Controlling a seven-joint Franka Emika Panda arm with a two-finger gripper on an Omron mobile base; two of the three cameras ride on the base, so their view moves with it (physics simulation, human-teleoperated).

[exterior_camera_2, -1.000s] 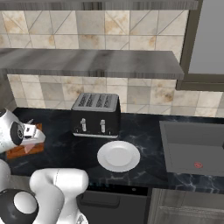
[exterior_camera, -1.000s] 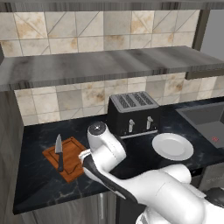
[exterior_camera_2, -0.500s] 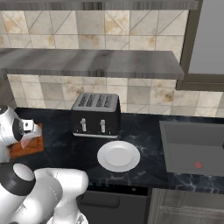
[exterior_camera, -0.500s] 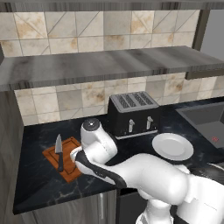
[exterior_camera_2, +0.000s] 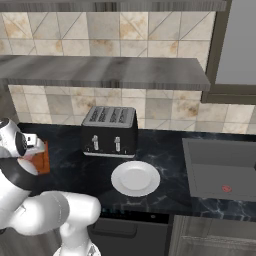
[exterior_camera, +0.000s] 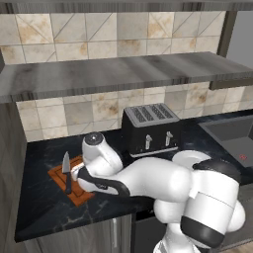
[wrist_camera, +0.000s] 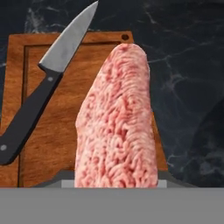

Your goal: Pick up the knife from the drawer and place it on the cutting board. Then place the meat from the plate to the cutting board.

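Cutting board (wrist_camera: 52, 144): reddish wood, visible grain, matt. Knife (wrist_camera: 46, 83): smooth grey metal blade, matt black handle w/ rivet. Meat (wrist_camera: 118, 122): pink, coarse, grainy mince. Counter (wrist_camera: 188, 74): glossy black marble, pale veins. Toaster (exterior_camera: 150, 129): black, slight sheen

The cutting board (exterior_camera: 74, 185) lies at the left end of the counter (exterior_camera: 39, 207); the knife (exterior_camera: 66, 170) lies on it, toward its left side; the meat (wrist_camera: 118, 122) is over the board, right of the knife; the toaster (exterior_camera: 150, 129) stands further right, by the wall; the plate (exterior_camera_2: 135, 178) lies nearer, right of the toaster; the sink (exterior_camera_2: 220, 167) is at the far right
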